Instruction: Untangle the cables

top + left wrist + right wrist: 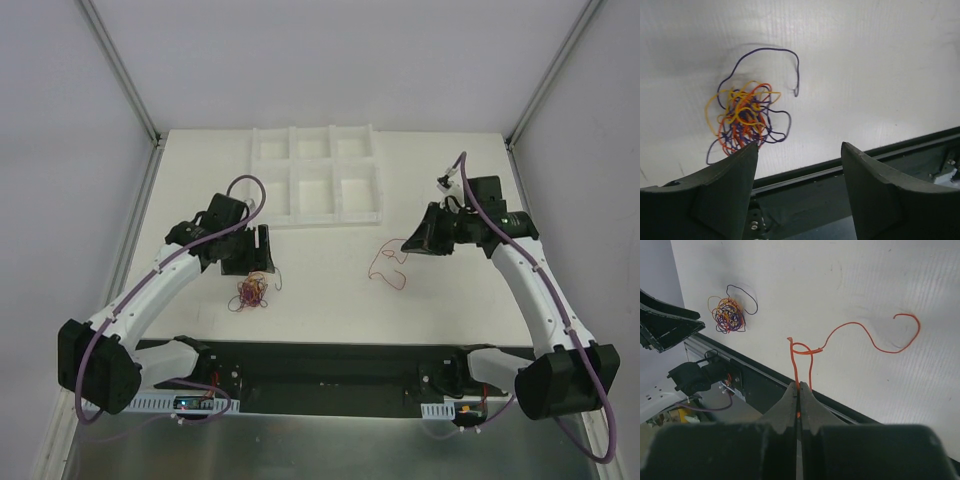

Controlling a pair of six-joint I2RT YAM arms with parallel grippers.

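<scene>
Roughly, you are sitting partway through the untangling. One red-orange cable (388, 262) is lying by itself on the white table (330, 300), on the arms' side of the white compartment tray (316, 180) and off its right near corner, well apart from the rest. Your right gripper (800, 390) is pinching that cable partway along between fully closed fingers. One end is curling away loose, so this strand is reading as separated.

The tangle of cables (742, 120) is also lying on the arms' side of the tray, off its left near corner. It is showing yellow, orange and dark blue-purple strands knotted tightly together, with one purple strand looping out of the clump. Your left gripper (799, 150) is hovering just over the tangle with its fingers spread apart and nothing between them. One fingertip is covering the clump's near edge in the wrist view, but it is not touching.

Judging by this, most of the work is waiting. Several strands are needing to be drawn out one at a time, and the looping purple one is looking easiest to take.
</scene>
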